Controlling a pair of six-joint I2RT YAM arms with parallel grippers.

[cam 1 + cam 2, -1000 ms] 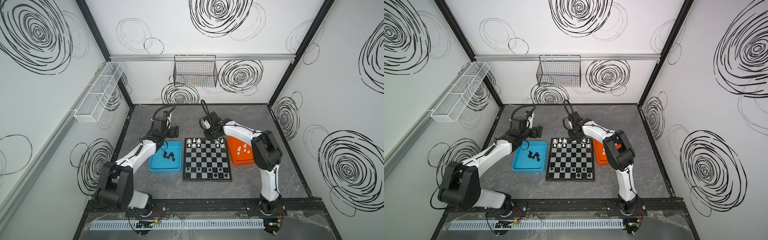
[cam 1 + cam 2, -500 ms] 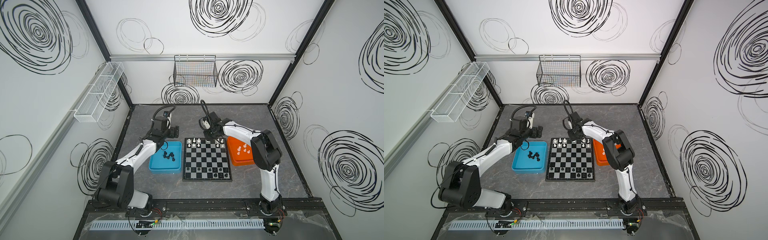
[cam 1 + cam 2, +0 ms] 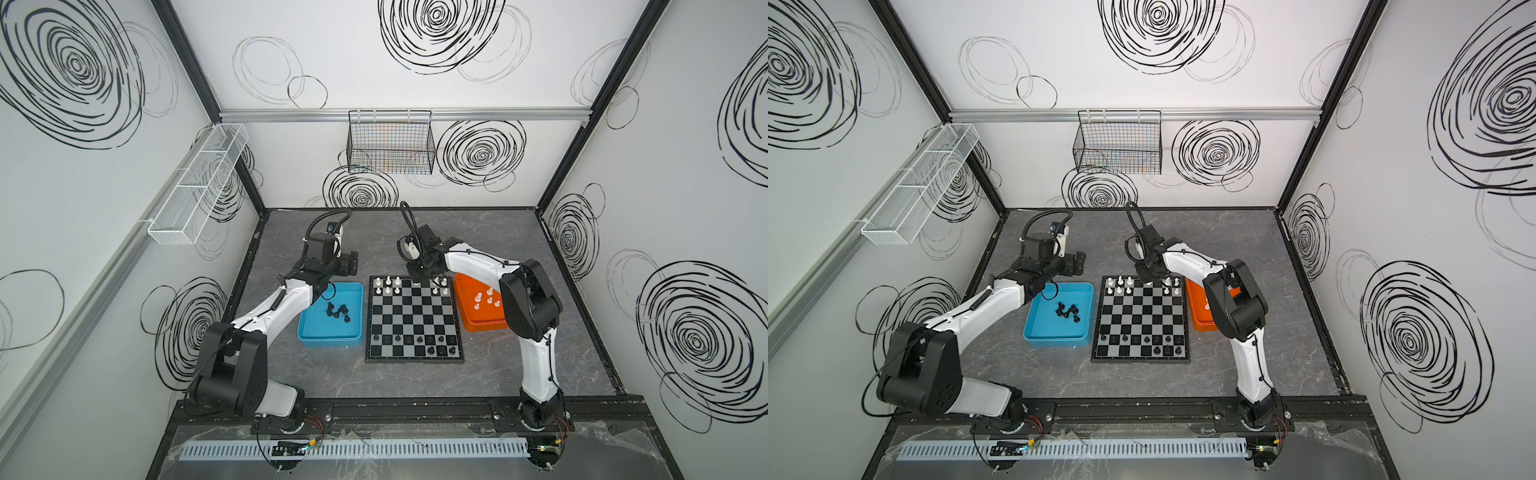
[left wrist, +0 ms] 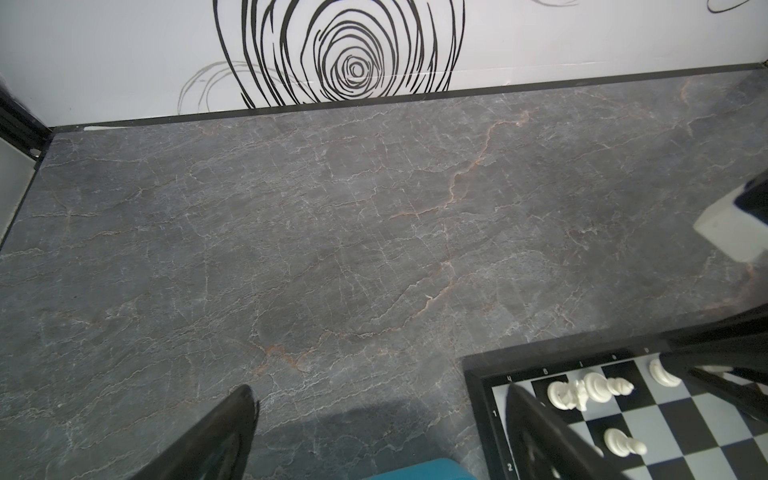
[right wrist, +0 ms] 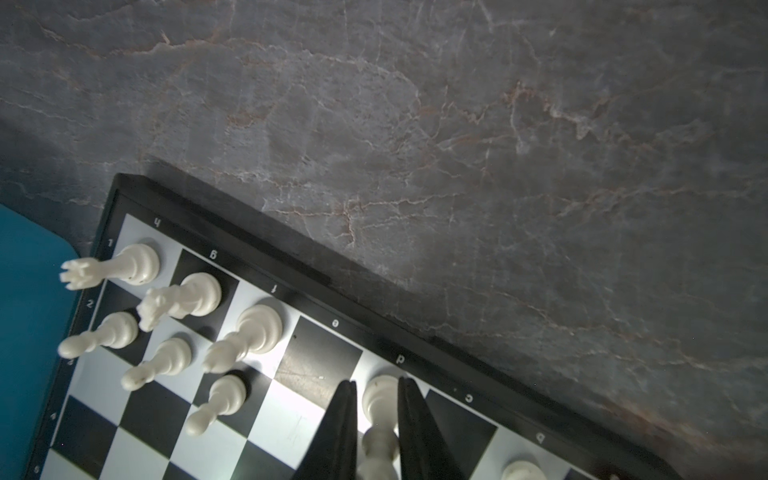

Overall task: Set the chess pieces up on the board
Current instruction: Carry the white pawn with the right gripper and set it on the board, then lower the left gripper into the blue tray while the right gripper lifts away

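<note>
Nothing has visibly moved: the right pincer (image 5: 377, 381) stays clamped on a white piece (image 5: 379, 399) to seat it upright on the board (image 5: 249, 257), and the left pincer (image 4: 380, 388) waits open.

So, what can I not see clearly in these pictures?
White plastic chess piece in the right gripper: head cut off by the right wrist picture's edge; hidden under the gripper in both top views.
Black plastic pieces in the blue tray: too small to name in both top views.
Orange tray: mostly hidden by the right arm in a top view.
</note>
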